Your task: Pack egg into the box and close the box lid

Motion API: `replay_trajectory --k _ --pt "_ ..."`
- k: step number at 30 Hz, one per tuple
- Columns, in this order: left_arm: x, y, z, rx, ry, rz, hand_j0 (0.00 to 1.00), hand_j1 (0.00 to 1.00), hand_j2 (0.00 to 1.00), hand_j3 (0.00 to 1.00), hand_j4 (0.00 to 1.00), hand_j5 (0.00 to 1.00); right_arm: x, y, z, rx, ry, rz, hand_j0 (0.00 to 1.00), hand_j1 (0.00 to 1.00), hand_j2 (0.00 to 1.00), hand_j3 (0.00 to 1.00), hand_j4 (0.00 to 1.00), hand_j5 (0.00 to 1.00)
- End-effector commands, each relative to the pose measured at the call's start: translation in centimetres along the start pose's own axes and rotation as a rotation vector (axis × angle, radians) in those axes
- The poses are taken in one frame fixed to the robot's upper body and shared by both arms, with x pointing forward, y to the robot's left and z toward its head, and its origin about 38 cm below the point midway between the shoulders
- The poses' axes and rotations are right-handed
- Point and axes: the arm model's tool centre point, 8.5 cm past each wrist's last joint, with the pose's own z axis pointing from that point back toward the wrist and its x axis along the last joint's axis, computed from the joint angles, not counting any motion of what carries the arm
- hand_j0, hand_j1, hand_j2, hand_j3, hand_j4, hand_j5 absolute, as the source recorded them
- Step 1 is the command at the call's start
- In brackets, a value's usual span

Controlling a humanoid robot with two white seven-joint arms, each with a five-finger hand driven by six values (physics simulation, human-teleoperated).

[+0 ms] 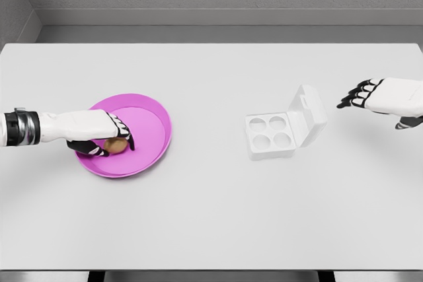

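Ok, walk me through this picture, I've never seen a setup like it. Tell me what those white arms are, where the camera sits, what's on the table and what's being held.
This is a simulator's render, seen from a camera on a humanoid robot's head, looking down at a white table. The two white arms are the robot's own, each ending in a five-finger hand. The left hand reaches into a pink plate and its fingers curl around a brown egg, which sits on the plate. The right hand hovers over the table's right side with relaxed fingers, holding nothing. Between them stands a small white egg box with four empty round hollows; its lid is tilted open at the back right.
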Motion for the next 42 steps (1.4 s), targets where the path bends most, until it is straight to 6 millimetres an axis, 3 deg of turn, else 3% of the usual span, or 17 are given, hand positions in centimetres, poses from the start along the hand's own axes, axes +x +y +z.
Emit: replay_trajectory --k 1,9,15,26,42 --pt "0.0 0.1 0.0 0.003 0.001 0.002 0.51 0.51 0.51 0.51 0.51 0.51 -0.1 0.1 0.1 0.0 0.002 -0.011 1.0 1.0 1.0 1.0 1.0 1.0" --pt "0.0 0.3 0.0 0.005 -0.001 -0.002 0.47 0.47 0.47 0.47 0.47 0.47 0.2 0.8 -0.2 0.029 -0.01 -0.009 1.0 1.0 1.0 1.0 1.0 1.0" --pt "0.5 1.5 -0.5 0.03 -0.021 -0.022 0.44 0.44 0.44 0.44 0.44 0.44 0.2 0.8 -0.2 0.03 -0.009 -0.008 1.0 1.0 1.0 1.0 1.0 1.0" --pt "3.4 5.9 -5.4 0.113 -0.139 -0.078 0.39 0.39 0.39 0.39 0.39 0.39 0.2 0.8 -0.2 0.03 -0.009 -0.008 1.0 1.0 1.0 1.0 1.0 1.0" --pt "6.8 8.8 -9.7 0.164 -0.254 -0.116 0.38 0.38 0.38 0.38 0.38 0.38 0.1 0.8 -0.2 0.029 -0.007 -0.007 1.0 1.0 1.0 1.0 1.0 1.0"
